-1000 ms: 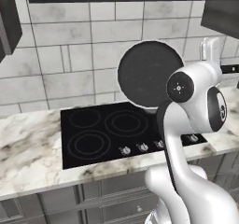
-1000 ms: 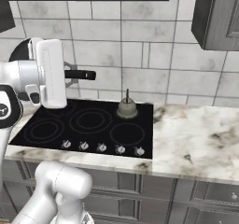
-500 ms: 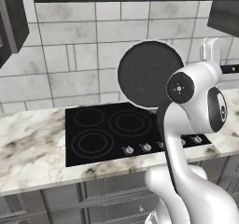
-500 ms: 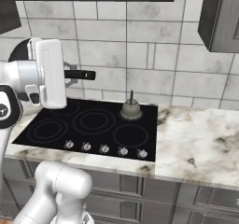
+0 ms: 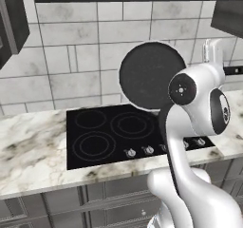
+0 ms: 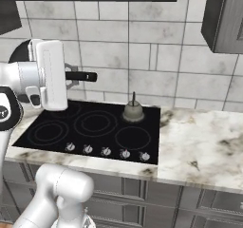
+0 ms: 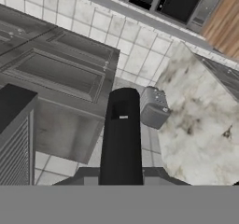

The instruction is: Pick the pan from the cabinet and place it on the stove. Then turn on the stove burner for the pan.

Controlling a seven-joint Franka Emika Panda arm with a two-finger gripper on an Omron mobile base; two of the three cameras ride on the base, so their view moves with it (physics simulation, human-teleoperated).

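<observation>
1. The pan [image 5: 151,75] is hanging in the air above the back right part of the stove [image 5: 95,141], tipped on edge so its round black face is showing toward the left base camera – it is not touching the glass.
2. The gripper [image 6: 71,77] is pinching the pan's long black handle [image 6: 81,76]; in the right base view the handle is sticking out sideways past the white hand, level with the tiled wall behind it.
3. In the hand view the handle [image 7: 121,139] is running straight up from between the fingers, with its rounded end pointing away from the camera. The finger tips themselves are hidden at the bottom edge, so how wide they are standing cannot be told exactly – they are closed on the handle.
4. A small grey kettle [image 6: 133,112] is sitting on the back right of the stove, well apart from the pan.
5. The marble desk [image 6: 199,146] is stretching to the right of the stove, and a row of silver knobs [image 6: 106,151] is lining its front edge.
</observation>
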